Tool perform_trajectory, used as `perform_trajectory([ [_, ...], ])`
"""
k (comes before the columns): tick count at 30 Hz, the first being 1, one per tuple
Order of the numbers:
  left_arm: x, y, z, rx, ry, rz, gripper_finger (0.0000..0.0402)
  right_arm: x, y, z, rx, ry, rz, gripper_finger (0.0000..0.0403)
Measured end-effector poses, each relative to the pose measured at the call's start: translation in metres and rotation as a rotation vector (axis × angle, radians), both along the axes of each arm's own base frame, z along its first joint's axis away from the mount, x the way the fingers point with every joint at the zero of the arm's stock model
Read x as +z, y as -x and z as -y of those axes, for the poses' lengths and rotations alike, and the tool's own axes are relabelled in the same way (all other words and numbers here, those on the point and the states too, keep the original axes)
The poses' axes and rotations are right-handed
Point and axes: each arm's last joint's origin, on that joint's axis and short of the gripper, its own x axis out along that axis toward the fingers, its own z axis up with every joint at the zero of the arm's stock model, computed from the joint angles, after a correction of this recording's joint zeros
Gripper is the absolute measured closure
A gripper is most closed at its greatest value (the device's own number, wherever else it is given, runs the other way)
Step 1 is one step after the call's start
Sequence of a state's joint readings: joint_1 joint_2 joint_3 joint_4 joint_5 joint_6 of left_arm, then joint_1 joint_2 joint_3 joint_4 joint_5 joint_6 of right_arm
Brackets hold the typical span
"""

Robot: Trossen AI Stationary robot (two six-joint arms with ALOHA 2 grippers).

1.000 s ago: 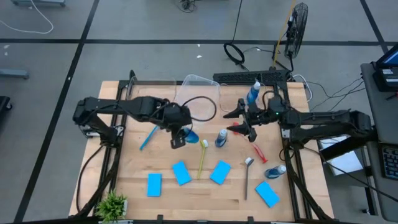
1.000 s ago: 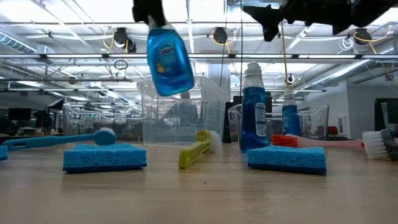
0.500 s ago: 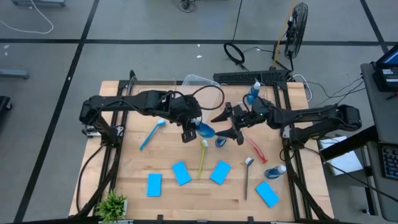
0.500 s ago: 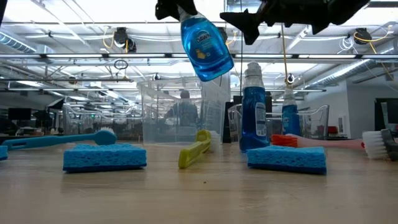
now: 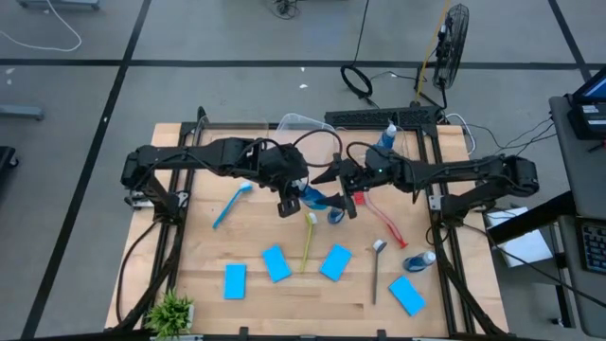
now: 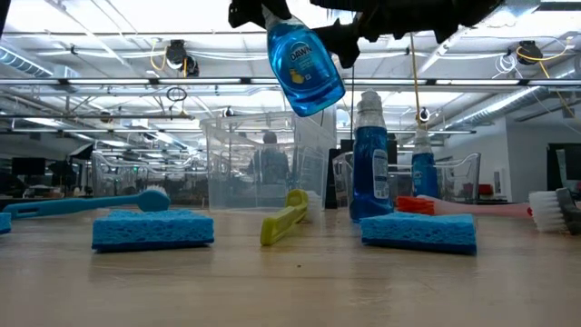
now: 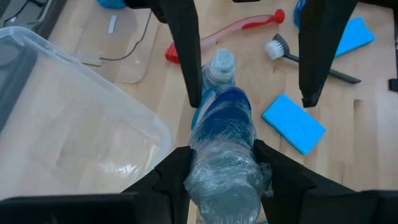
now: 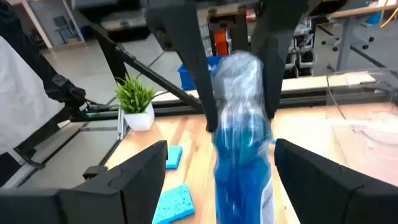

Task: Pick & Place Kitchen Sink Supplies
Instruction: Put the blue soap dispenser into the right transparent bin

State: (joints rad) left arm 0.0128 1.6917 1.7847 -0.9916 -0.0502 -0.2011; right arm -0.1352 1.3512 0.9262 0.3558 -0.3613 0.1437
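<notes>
You had the left gripper (image 5: 295, 196) clamped on a small bottle of blue liquid (image 6: 305, 65), tilted in mid-air above the bench (image 5: 284, 294). Your right gripper (image 5: 343, 189) stood with its jaws spread wide to either side of that bottle, holding nothing. Under the two grippers lay the yellow brush (image 5: 308, 242) and a second bottle (image 5: 335, 212), with the red brush (image 5: 386, 227) just beside. A clear tub (image 5: 305, 144) sat behind them. The held bottle's label read "Dawn".

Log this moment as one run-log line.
left gripper: holding bottle aloft | right gripper: open around bottle, handover | table: sponges, brushes waiting
</notes>
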Motion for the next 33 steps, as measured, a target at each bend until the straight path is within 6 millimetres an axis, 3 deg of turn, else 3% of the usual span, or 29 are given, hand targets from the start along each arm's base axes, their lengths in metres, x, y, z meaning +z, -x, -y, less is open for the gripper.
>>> perform_trajectory([
  [26, 0.004, -0.005, 0.001, -0.022, -0.021, 0.062, 0.0255, 0.001, -0.003, -0.004, -0.064, -0.044, -0.045, 0.0126],
  [33, -0.009, -0.017, 0.001, -0.034, -0.011, 0.041, 0.0255, 0.000, -0.003, -0.004, -0.065, -0.048, -0.050, 0.0127],
])
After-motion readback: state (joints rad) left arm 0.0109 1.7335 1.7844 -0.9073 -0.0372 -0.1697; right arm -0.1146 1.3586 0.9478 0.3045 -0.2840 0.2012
